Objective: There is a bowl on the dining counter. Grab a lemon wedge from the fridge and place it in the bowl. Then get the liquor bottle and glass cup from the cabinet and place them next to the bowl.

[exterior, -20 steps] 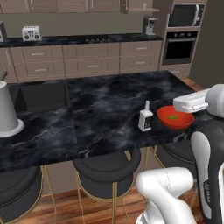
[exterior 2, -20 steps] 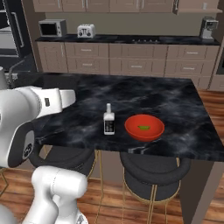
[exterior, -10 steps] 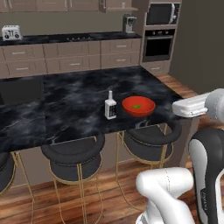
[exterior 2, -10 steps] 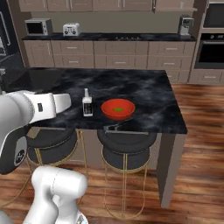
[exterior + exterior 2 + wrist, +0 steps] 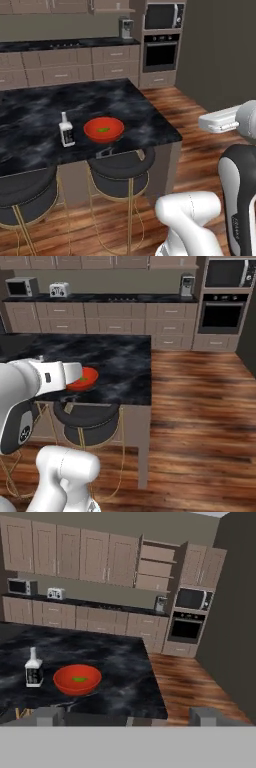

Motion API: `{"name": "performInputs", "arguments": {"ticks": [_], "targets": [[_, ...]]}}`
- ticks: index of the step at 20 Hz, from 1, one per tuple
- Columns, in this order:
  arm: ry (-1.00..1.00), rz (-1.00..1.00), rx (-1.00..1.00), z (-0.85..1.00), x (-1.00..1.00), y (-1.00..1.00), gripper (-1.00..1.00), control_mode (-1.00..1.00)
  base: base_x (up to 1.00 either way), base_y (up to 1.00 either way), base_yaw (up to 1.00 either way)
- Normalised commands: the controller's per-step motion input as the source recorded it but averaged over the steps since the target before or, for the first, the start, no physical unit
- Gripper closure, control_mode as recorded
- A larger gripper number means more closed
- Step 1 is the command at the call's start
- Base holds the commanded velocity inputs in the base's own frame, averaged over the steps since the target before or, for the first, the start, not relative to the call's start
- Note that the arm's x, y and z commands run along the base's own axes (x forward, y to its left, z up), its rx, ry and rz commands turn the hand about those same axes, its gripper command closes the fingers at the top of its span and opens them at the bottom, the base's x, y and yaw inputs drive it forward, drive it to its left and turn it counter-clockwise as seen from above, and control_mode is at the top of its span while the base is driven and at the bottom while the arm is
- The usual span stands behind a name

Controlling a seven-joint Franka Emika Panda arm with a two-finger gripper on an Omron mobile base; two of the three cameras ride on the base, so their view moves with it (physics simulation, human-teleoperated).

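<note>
Lemon wedge sits in the red round bowl (image 5: 103, 129), clear liquor bottle (image 5: 65, 131) beside it — my gripper (image 5: 127, 714) is wide open, empty. Next I'd head for the open cabinet (image 5: 157, 567) for the glass.

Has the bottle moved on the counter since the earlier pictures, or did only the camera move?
No. The bottle stands just left of the red bowl, near the counter's front edge, as before. The whole picture shifted, so the base drove.
</note>
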Motion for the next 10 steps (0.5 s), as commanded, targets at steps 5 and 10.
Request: {"name": "performInputs", "arguments": {"ticks": [5,10], "targets": [[0.00,0.00,0.00,0.00,0.00,0.00,-1.00,1.00,0.26,-1.00,0.00],[0.00,0.00,0.00,0.00,0.00,0.00,-1.00,1.00,0.74,-0.98,0.00]]}}
